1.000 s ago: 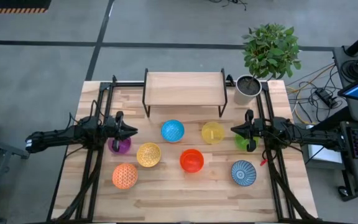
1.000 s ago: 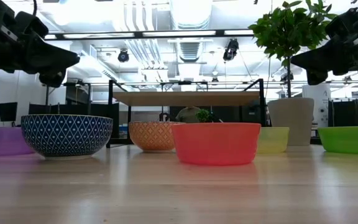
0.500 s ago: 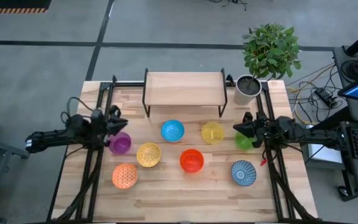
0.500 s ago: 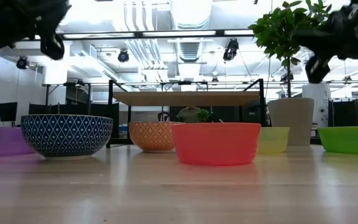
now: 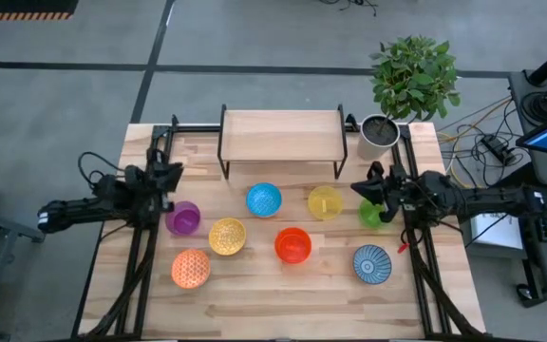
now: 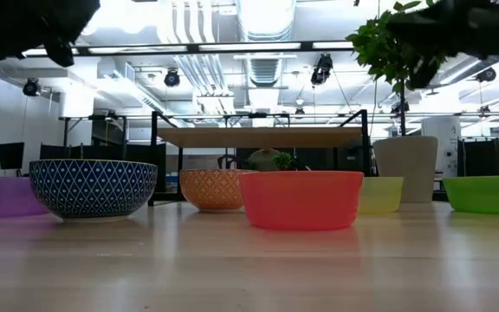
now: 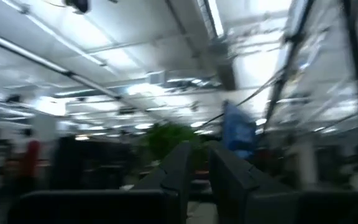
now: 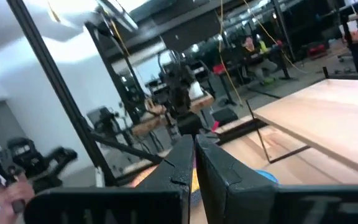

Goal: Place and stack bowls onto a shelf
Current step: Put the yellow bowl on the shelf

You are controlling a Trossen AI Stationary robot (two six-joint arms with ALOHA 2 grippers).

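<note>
Eight bowls sit on their bases on the table in the high view: purple (image 5: 183, 218), blue (image 5: 264, 199), yellow (image 5: 325, 202), green (image 5: 373, 215), patterned gold (image 5: 227, 237), red-orange (image 5: 292, 245), patterned orange (image 5: 191, 269) and blue-white striped (image 5: 372, 264). The shelf (image 5: 281, 136) stands on its black legs at the far edge, with nothing on its board. My left gripper (image 5: 173, 175) hangs shut, raised, just beyond the purple bowl. My right gripper (image 5: 357, 190) is shut and raised beside the green bowl, between it and the yellow one.
A grey pot with a leafy plant (image 5: 380, 135) stands right of the shelf. Black arm rails (image 5: 141, 256) run along both table sides. Bare wood lies between the bowls and the near edge. People show in the room beyond the table in the right wrist view.
My left gripper has drawn back from above the purple bowl toward the table's left and far edges, rising and tipping upward. My right gripper has risen beside the green bowl and tipped upward. In the low view both have climbed toward the picture's top. The bowls have not moved.
</note>
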